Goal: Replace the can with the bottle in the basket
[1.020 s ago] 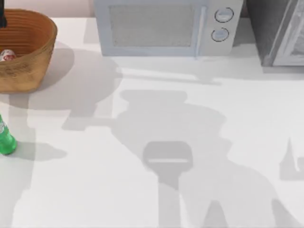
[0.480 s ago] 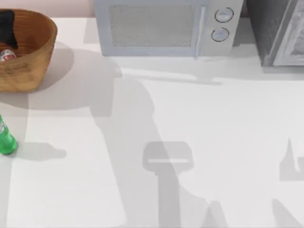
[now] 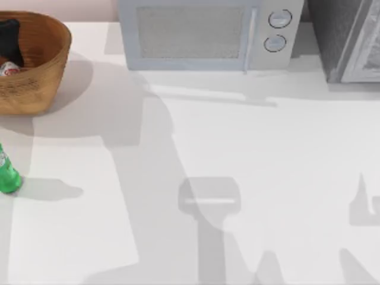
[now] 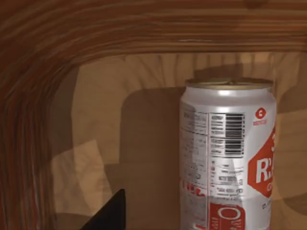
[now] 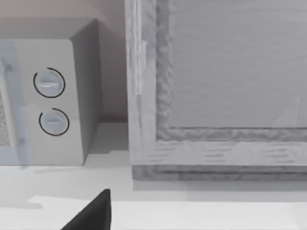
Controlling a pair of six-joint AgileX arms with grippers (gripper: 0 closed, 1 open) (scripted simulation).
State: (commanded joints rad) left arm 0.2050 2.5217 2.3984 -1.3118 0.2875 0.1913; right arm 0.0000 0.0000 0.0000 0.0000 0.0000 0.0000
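Even, bright light falls on the white table (image 3: pixel 249 148), where soft grey shadows of the arms spread across its middle and near edge. The basket (image 3: pixel 41 71) throws a broad shadow to its right, and the bottle (image 3: pixel 7 175) a short one, also to its right. The microwave (image 3: pixel 202 32) shades a thin strip of table in front of it. Inside the basket (image 4: pixel 48 120) the light is warm and dimmer, the can (image 4: pixel 228 153) casting an overlapping double shadow on the wicker wall and carrying a pale sheen near its top. Nothing appears blurred.
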